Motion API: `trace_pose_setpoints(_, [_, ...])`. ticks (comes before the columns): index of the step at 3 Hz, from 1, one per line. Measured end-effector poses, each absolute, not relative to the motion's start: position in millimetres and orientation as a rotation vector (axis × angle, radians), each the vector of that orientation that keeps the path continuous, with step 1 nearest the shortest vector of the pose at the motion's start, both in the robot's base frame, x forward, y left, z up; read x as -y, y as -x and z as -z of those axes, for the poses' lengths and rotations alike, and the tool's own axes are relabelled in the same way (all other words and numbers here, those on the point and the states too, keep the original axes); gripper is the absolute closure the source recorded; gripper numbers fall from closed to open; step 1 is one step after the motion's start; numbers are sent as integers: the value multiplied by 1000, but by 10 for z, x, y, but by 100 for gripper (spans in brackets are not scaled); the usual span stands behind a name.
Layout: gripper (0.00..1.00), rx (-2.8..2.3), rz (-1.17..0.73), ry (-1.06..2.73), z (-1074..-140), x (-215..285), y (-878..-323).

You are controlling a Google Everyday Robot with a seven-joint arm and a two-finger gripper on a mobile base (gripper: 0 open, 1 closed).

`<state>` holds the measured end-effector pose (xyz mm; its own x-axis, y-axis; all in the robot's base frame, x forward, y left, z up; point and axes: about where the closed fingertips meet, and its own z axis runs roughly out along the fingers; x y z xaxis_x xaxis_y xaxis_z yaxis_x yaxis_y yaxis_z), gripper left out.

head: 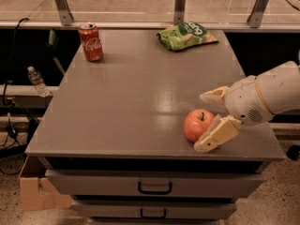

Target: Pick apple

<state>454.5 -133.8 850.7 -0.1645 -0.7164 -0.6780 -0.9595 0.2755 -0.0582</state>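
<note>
The apple (198,123) sits on the grey tabletop (131,102), close to the front edge and over toward the right side. It is upright, reddish with a paler patch, and its short dark stem points up.

The claw (199,122) has reached in from the right on a bulky white arm (265,97) and is open, with its two pale fingers spread wide on either side of the apple. One finger lies just behind the fruit, and the other angles down past its front right side, with its tip out near the edge of the tabletop. That nearer finger is right up against the apple's skin. I can't tell whether it actually touches, but nothing is clamped.

Well away at the back left corner stands a red soda can (91,42), upright. A green snack bag (186,35) lies flat near the back edge, right of centre. Both are far from the apple and the claw.

Under the tabletop are drawers (154,186) with dark handles. Off to the left a small water bottle (36,81) rests on a ledge, and a cardboard box (40,191) stands on the floor by the cabinet's front left corner.
</note>
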Motion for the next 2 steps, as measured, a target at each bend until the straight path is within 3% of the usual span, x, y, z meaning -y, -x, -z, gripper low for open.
trace_pose_setpoints(2, [64,-1880,-664,1525,-8579,1216,-4494])
